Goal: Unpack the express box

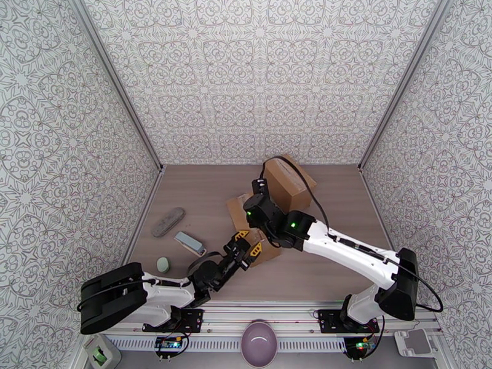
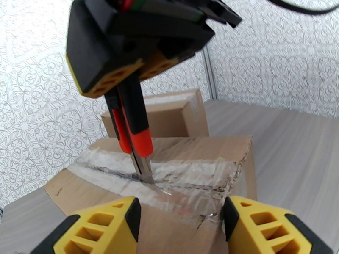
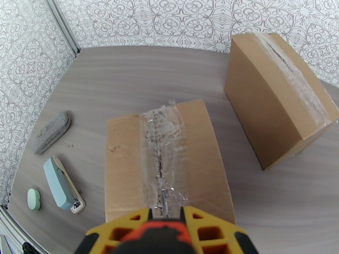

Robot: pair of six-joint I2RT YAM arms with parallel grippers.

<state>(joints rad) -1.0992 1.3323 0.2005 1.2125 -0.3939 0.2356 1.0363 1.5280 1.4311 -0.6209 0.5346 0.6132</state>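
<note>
Express box (image 3: 127,166) laid flat at mid-table, ragged tape seam (image 3: 163,153) turned upward, box cutter (image 2: 137,136) pinched by the right gripper (image 3: 163,227), blade tip set on the seam, left gripper (image 2: 181,213) held spread at the box's near end, second box (image 3: 262,106) stood behind.

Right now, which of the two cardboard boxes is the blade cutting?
The nearer box, lying flat with its tape seam scored; the utility knife has its tip on that seam. The farther box stands apart behind it.

The table (image 3: 127,73) bears a flat box (image 3: 127,166), taller box (image 3: 262,102), grey pad (image 3: 51,132), stapler (image 3: 59,183), green case (image 3: 34,199)
</note>
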